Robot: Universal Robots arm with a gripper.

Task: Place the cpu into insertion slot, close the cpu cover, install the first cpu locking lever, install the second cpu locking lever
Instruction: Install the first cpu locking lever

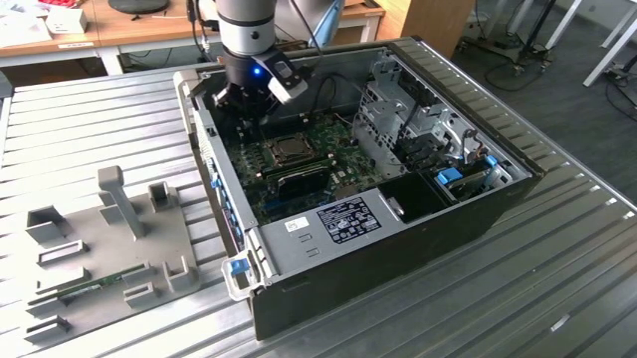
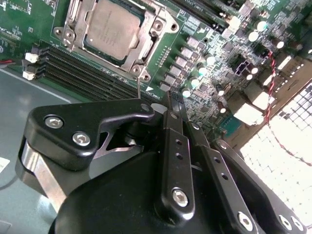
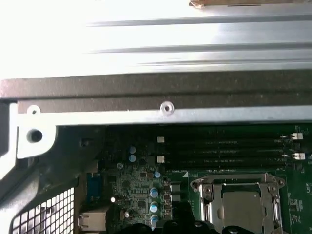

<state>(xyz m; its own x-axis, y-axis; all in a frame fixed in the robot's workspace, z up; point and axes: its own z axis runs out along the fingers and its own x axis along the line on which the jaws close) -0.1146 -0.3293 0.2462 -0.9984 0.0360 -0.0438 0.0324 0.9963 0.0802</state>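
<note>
Gripper (image 2: pixel 166 101): fingers (image 2: pixel 174 146) pressed together with nothing between them. We log it inside the open computer case (image 1: pixel 418 246), above the motherboard (image 1: pixel 333 175), near the socket but apart from it.
Cpu (image 2: pixel 113 27): seated flat in the socket, dull grey top up.
Cpu cover (image 2: pixel 146 52): we list it lying down around the cpu, which shows through its window.
Case: stands on a ribbed metal table (image 1: pixel 89 112).

From my station I see a ribbed metal table (image 1: pixel 557 298) in even, bright light, with pale wooden desks (image 1: pixel 130 30) behind it, a wooden cabinet side (image 1: pixel 428 22) next to them, and dark grey floor (image 1: pixel 557 82) on the exterior view's right
</note>
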